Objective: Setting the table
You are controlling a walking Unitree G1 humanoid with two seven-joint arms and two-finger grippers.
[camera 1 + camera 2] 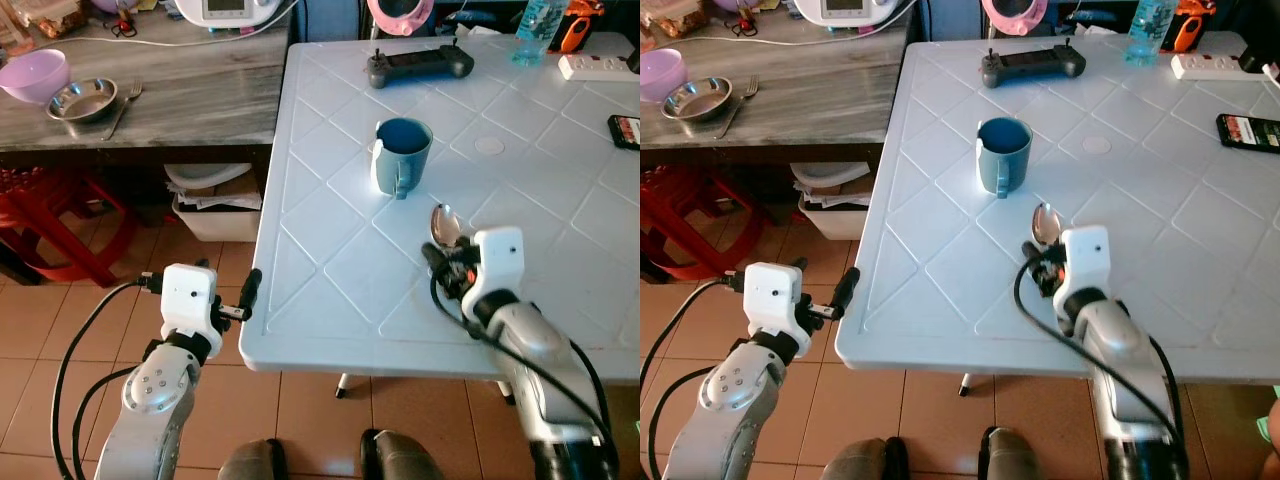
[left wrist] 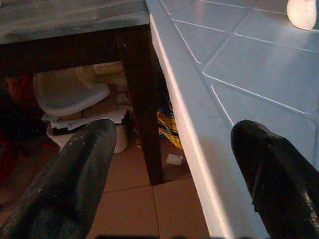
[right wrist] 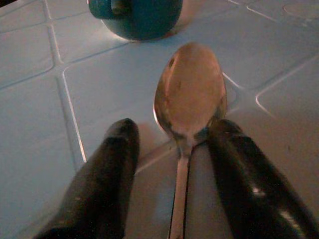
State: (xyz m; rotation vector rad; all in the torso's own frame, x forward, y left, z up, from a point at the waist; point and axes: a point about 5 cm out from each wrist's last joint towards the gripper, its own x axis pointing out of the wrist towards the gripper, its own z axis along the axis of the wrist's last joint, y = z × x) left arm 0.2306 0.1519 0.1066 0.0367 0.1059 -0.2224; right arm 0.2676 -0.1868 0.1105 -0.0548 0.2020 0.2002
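Note:
A metal spoon [image 3: 189, 94] lies on the white plastic table [image 1: 330, 260], its bowl pointing toward a blue mug [image 1: 402, 152] that stands upright near the table's middle. My right gripper [image 1: 440, 262] rests low over the table, open, with the spoon's handle running between its two fingers [image 3: 244, 169]. Neither finger touches the spoon's neck. My left gripper [image 2: 174, 139] is open and holds nothing, just off the table's left front edge.
A grey wooden table at the left carries a purple bowl [image 1: 35, 75], a steel bowl [image 1: 82, 100] and a fork [image 1: 125, 105]. A controller [image 1: 418, 65], power strip [image 1: 598, 66] and phone [image 1: 625, 130] lie on the white table's far side. A red stool [image 1: 50, 215] stands at the left.

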